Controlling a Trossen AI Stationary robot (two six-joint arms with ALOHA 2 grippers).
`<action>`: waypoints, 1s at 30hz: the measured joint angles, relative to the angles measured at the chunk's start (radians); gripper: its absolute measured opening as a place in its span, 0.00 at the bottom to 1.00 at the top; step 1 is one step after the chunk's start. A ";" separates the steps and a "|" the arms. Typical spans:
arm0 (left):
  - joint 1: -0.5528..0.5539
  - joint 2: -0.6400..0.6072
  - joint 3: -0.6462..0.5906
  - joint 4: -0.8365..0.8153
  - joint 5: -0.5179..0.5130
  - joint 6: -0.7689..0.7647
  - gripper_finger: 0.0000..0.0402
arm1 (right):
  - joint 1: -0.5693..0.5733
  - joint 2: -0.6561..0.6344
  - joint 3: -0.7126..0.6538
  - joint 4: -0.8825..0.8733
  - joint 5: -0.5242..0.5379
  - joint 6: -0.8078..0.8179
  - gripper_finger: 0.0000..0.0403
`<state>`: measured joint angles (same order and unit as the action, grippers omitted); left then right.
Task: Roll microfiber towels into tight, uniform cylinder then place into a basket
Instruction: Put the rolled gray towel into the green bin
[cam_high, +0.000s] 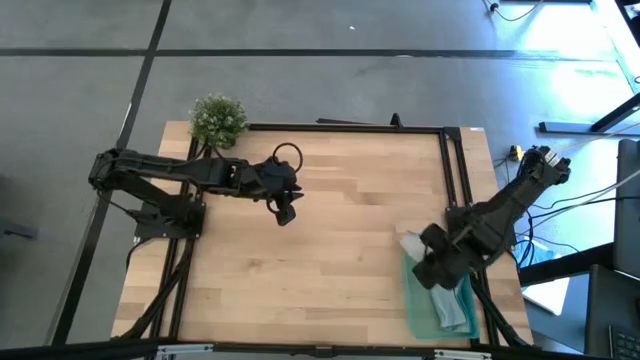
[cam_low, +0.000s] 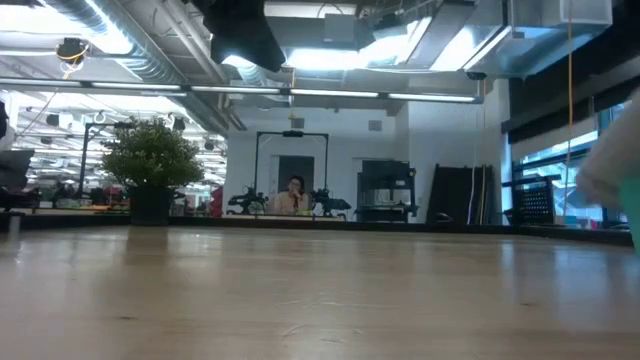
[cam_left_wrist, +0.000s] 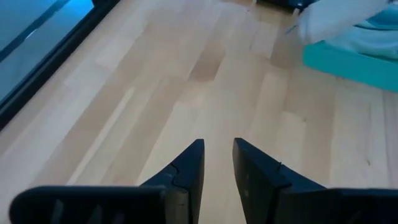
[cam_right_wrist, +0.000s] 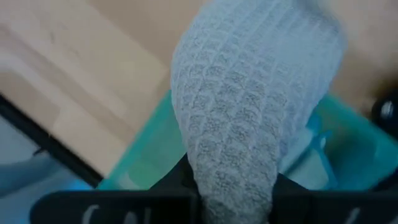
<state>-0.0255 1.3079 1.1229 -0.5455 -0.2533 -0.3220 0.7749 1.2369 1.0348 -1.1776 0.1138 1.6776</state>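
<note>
My right gripper (cam_high: 432, 262) is shut on the light grey towel (cam_right_wrist: 249, 106), a rolled bundle, over the far end of the green basket (cam_high: 425, 312) at the table's right near corner. The roll's free end (cam_high: 411, 243) sticks out past the gripper. The pale blue towel (cam_high: 455, 308) lies inside the basket. My left gripper (cam_high: 285, 212) hovers over the far left part of the table, empty, its fingers a narrow gap apart (cam_left_wrist: 217, 163). My right gripper pinches the grey roll between its two fingers at the roll's near end (cam_right_wrist: 233, 186). The towel itself covers the fingertips. The roll runs forward along the fingers and its free end (cam_right_wrist: 273, 37) reaches beyond them. It is held above the basket's rim (cam_right_wrist: 146, 146).
A small bushy potted plant (cam_high: 217, 118) stands at the table's far left corner. A black frame rail (cam_high: 345, 127) runs along the far edge and another down the right side (cam_high: 455, 170). Bare wood (cam_high: 320, 270) lies between the two arms.
</note>
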 joint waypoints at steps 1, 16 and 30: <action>0.004 0.000 0.000 0.000 0.000 -0.001 0.20 | 0.023 0.000 0.000 -0.001 -0.020 0.028 0.10; 0.056 0.000 0.000 0.017 -0.001 0.038 0.20 | 0.155 0.182 0.000 0.133 -0.093 0.219 0.10; 0.056 0.000 0.000 0.016 0.000 0.071 0.20 | 0.155 0.363 0.001 0.378 -0.139 0.285 0.11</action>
<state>0.0307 1.3079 1.1229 -0.5293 -0.2535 -0.2512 0.9302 1.5999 1.0355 -0.7993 -0.0251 1.9629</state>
